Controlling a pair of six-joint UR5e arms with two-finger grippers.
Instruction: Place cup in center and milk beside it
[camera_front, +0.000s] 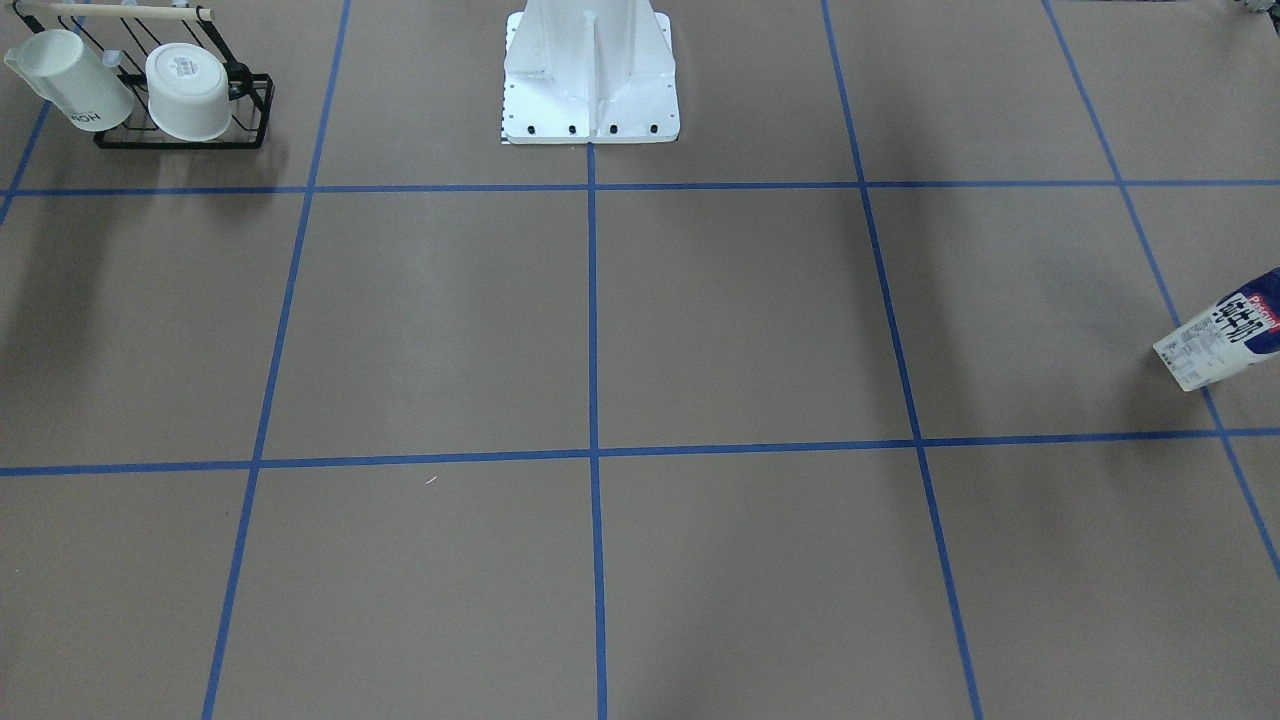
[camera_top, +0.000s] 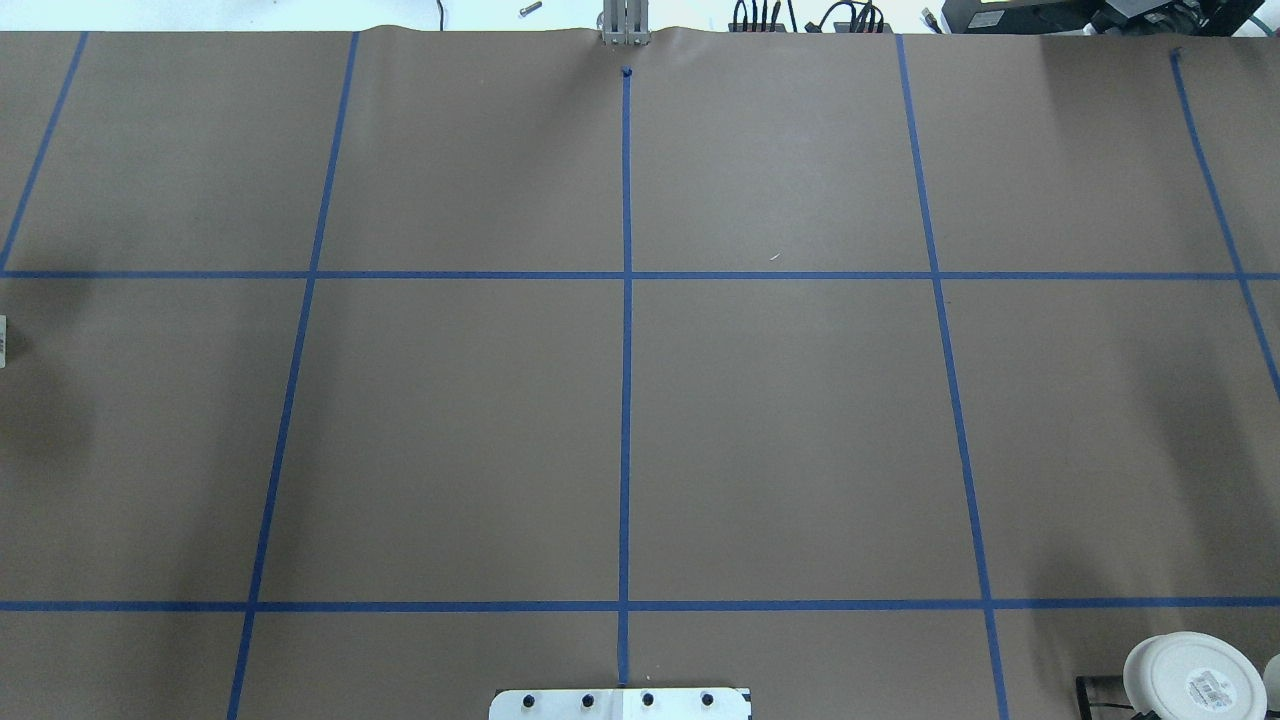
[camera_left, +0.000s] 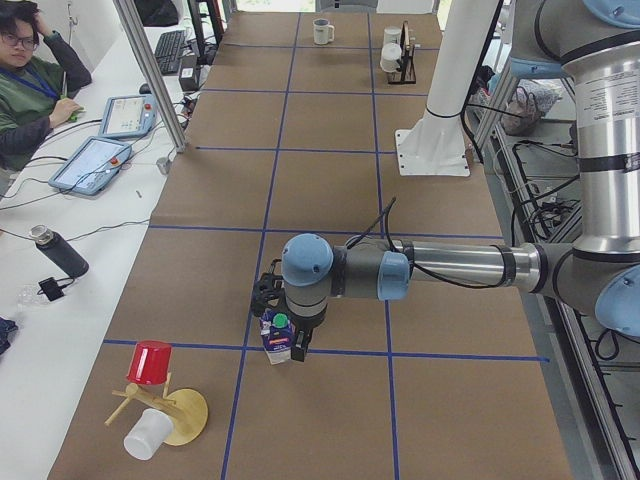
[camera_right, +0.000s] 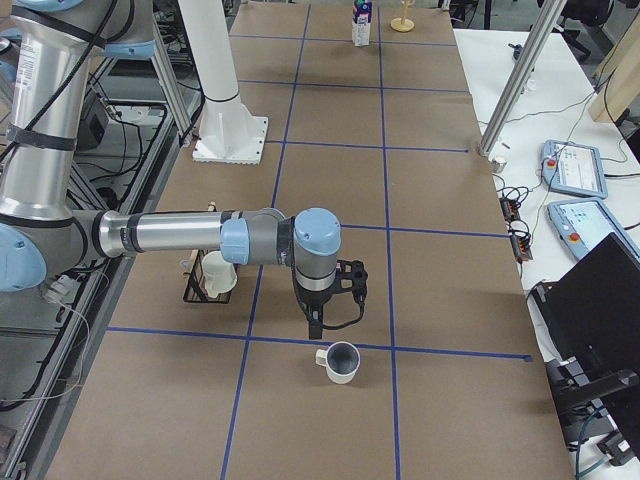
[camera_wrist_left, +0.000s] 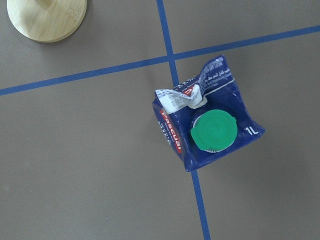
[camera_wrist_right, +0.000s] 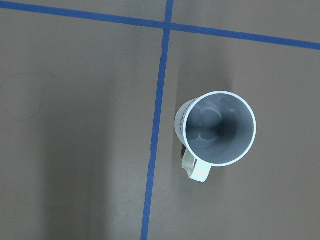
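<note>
Two arms stretch out low over the brown worktop (camera_top: 450, 440), each toward its own end, well apart from the center (camera_front: 450, 320), the pair of taped squares split by one blue line in front of the robot's base. The right gripper (camera_right: 316, 326) hangs above the cup (camera_right: 340, 362), a little to the far left of it and apart from it. Whether its fingers are spread or pressed together cannot be told, since the right wrist view shows none of them. The cup stands upright just on the near side of a blue tape line in the right-end view, with its grey inside facing up and its handle pointing left. A black wire rack (camera_front: 180, 144) to its left holds a second mug (camera_front: 75, 85) with black lettering and a plain white cup (camera_front: 188, 92), both tipped on their sides. At the other end, the left gripper (camera_left: 293, 338) sits right at the top of the milk (camera_left: 275, 342). Contact cannot be judged, nor whether the fingers are apart or closed. The milk stands upright on a blue tape line close to a crossing, and its green cap (camera_wrist_left: 214, 131) faces the left wrist camera. A wooden stand (camera_left: 185, 415) carrying a red cup (camera_left: 150, 362) stands near the milk, to its left.
</note>
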